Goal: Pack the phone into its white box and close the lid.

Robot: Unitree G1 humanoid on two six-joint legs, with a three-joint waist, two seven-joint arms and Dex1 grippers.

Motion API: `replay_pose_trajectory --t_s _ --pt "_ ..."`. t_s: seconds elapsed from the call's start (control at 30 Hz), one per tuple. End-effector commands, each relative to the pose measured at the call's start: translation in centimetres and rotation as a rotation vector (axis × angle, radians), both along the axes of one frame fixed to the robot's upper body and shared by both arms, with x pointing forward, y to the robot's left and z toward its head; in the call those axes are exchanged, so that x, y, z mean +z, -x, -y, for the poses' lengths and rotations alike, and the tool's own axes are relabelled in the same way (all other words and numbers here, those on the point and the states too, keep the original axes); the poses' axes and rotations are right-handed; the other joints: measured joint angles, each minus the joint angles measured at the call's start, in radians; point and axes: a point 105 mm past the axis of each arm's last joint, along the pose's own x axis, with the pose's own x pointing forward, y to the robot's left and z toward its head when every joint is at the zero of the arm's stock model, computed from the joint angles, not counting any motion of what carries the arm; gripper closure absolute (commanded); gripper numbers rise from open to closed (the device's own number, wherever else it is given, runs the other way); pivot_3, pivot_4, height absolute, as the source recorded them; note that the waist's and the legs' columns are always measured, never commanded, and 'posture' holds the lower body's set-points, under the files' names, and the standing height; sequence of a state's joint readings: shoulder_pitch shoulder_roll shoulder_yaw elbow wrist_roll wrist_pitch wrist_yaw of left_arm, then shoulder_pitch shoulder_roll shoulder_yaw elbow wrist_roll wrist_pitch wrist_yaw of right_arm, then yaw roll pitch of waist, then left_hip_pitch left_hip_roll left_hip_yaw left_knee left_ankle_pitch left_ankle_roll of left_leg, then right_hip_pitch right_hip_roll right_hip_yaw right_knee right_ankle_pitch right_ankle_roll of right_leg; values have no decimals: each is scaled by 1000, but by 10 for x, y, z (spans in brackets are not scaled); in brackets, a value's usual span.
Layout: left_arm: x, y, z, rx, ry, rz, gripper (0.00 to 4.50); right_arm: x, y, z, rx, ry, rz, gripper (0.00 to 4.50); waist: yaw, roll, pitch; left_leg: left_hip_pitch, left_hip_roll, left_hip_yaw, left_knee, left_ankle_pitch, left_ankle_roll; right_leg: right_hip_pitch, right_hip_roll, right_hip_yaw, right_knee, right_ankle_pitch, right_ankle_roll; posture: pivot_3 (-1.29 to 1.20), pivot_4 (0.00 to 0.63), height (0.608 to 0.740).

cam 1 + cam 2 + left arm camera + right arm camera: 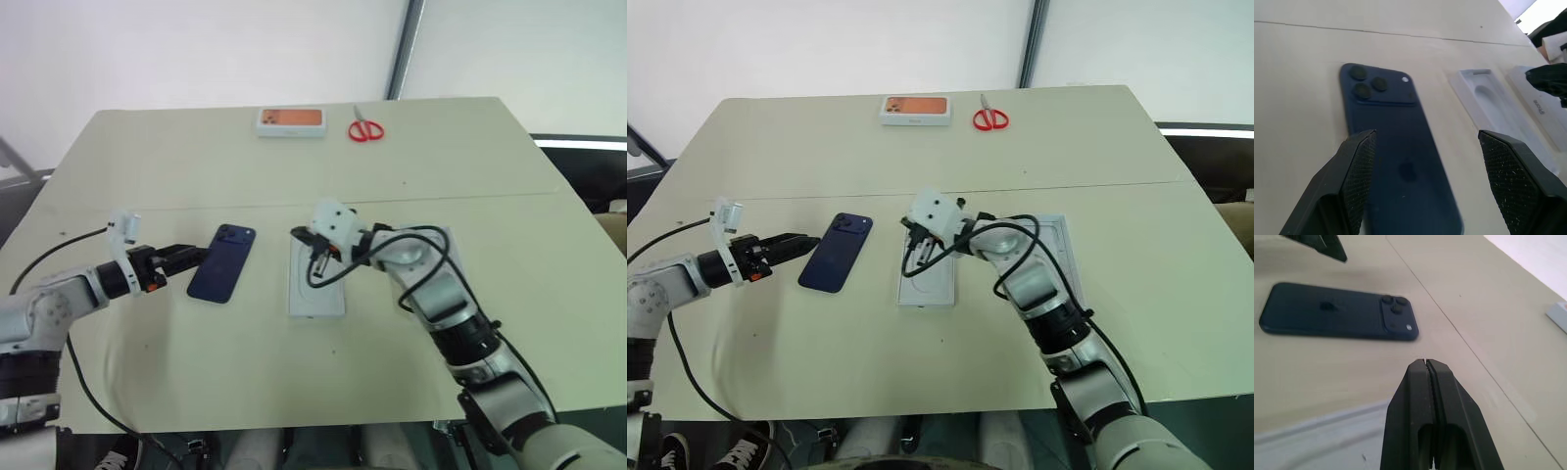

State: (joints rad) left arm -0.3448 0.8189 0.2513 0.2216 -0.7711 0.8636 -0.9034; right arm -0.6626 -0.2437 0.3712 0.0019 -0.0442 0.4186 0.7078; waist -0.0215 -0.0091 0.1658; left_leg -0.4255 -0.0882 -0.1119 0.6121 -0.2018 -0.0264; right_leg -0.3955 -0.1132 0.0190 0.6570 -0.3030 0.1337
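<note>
- Left eye view has the phone [222,262] lying flat on the beige worktop [196,166], glossy back up, with its camera bump at the far corner. It is in no container.
- Just to the phone's right lies a flat white insert [315,291] with an oval recess moulded into it. I can see nothing resting in that recess.
- Right eye view shows another white rectangular piece [1063,250] to the right of the insert, largely hidden behind the right arm. Whether it is the tray or the lid, and whether anything lies in it, I cannot tell from where I stand.
- At the far edge of the worktop sits a closed white box with an orange picture [290,120] on top, and red-handled scissors [365,128] lie beside it. Both are well apart from the phone.
- The left gripper [194,257] is on the phone's left side, close to its near-left edge. In the left wrist view its fingers [1356,176] stand wide apart on either side of the phone's near end, gripping nothing.
- The right gripper [313,264] hangs above the insert. In the right wrist view its fingers [1418,401] are pressed tight together, empty, with the phone beyond them.
</note>
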Motion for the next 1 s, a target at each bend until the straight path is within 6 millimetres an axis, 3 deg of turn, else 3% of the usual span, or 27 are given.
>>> replay_pose_trajectory --t_s 0.03,0.27,0.53,1.0 --pt "0 -6 -15 -3 -30 -34 969 1 -1 -30 31 32 31 4460 0 0 0 0 0 0 0 0 0 0 0 0 0 0 0 0 150 740" --pt "-17 -15 -27 -47 -54 -150 969 -35 -7 -67 42 193 -106 4460 0 -1 0 0 -1 0 1 2 -2 -2 0 0 6 0 0 0 150 740" --pt "-46 -14 -8 -177 -102 -263 969 -58 8 -70 84 307 -124 4460 0 -1 -1 0 -1 -1 1 1 -2 -3 0 0 8 0 0 0 150 740" --pt "-70 -8 35 -321 -33 -345 969 -53 9 -72 74 295 -126 4460 6 0 -5 5 -3 -1 1 0 0 2 -1 0 8 0 0 0 150 740"
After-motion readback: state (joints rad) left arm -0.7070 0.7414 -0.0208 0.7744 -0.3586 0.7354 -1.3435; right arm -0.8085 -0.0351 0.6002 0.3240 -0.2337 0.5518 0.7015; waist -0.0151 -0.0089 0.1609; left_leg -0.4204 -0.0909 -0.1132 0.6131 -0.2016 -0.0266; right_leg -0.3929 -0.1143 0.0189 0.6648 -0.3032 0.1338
